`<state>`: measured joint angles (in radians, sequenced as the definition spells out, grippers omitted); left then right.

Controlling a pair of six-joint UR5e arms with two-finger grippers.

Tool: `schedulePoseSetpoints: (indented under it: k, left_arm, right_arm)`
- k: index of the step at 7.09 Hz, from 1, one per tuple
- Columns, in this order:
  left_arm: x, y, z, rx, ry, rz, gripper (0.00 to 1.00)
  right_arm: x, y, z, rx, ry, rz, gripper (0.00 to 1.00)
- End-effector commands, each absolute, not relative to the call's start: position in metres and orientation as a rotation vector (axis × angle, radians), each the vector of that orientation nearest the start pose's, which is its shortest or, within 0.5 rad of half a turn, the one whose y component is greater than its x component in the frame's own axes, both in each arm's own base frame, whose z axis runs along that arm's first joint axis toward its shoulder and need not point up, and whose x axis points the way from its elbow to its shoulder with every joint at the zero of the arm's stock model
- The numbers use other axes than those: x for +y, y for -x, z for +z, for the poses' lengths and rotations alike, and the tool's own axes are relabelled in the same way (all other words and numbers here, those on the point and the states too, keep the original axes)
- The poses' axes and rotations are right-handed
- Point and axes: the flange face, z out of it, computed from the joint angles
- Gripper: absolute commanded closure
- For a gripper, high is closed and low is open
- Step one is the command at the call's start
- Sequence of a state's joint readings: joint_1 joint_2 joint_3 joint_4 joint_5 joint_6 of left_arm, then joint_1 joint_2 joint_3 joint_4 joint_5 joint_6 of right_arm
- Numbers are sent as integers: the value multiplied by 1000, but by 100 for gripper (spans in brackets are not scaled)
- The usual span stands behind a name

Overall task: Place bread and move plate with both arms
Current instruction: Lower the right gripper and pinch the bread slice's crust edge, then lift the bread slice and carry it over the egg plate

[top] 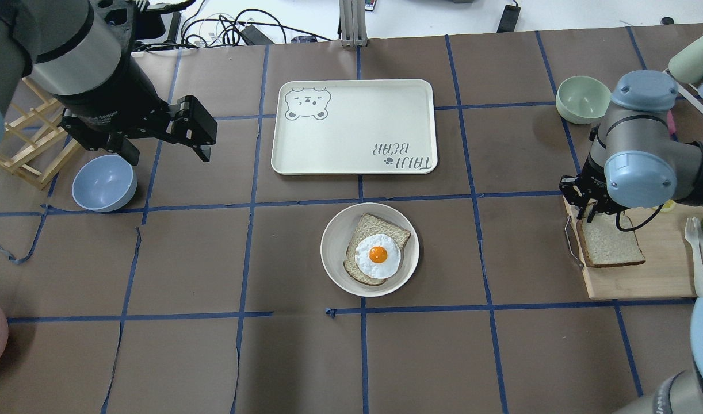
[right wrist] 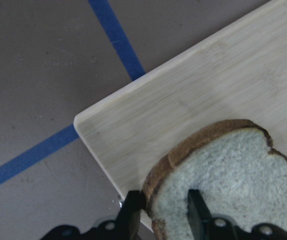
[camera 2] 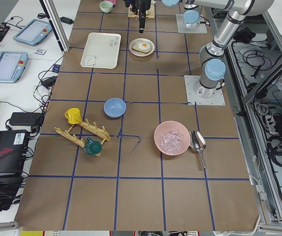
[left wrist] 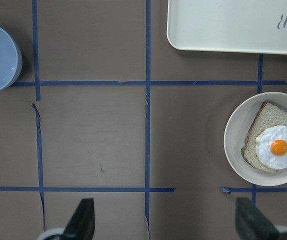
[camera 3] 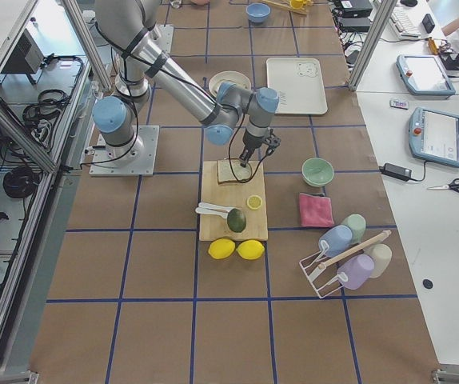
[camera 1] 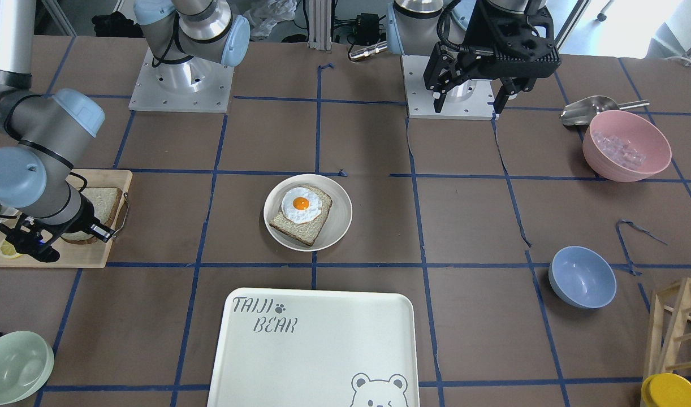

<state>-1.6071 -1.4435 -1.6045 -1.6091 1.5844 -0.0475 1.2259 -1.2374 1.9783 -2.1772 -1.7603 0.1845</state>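
Note:
The plain bread slice (top: 610,244) lies on a wooden cutting board (top: 645,282) at the table's right end. My right gripper (top: 584,217) is down at the slice's corner. In the right wrist view its fingers (right wrist: 196,207) are closing on the crust edge of the bread (right wrist: 233,170). The cream plate (top: 334,241) sits mid-table and holds a bread slice topped with a fried egg (top: 377,253). My left gripper (top: 167,152) hangs open and empty, high above the table's left side, well left of the plate (left wrist: 233,145).
The bear-print tray (top: 351,132) lies just beyond the plate. A blue bowl (top: 103,183) sits under my left arm, next to a wooden rack (top: 23,155). A green bowl (top: 583,99) stands beyond the board. A fork (top: 695,259) lies on the board.

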Motion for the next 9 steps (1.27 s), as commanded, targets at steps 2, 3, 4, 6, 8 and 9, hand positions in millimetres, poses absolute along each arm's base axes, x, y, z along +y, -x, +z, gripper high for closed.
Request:
schedulePoseSetpoints:
  k: [2,3,4,6,8,9]
  left_arm:
    - [-437,147,527,3129,22,-87,0]
    - [-437,147,527,3129,25,-90,0]
    - [-437,147,527,3129,22,-90,0]
    - [-437,147,527,3129,22,-92,0]
    - [-437,147,527,3130,25,-92,0]
    - [-437,148,527,3132,22,-92,0]
  right_arm:
    - [-522,72,197,3195,-863,237,100]
    - [-523,74,209,3206,-866,258,100]
    - [-527,77,231,3200,-864,305,100]
    - [-540,75,280,3176,-840,416,100]
    - [-550,31,328,3181,-883,435,100]
    - [-554,-24,346,3187,-920,367,100]
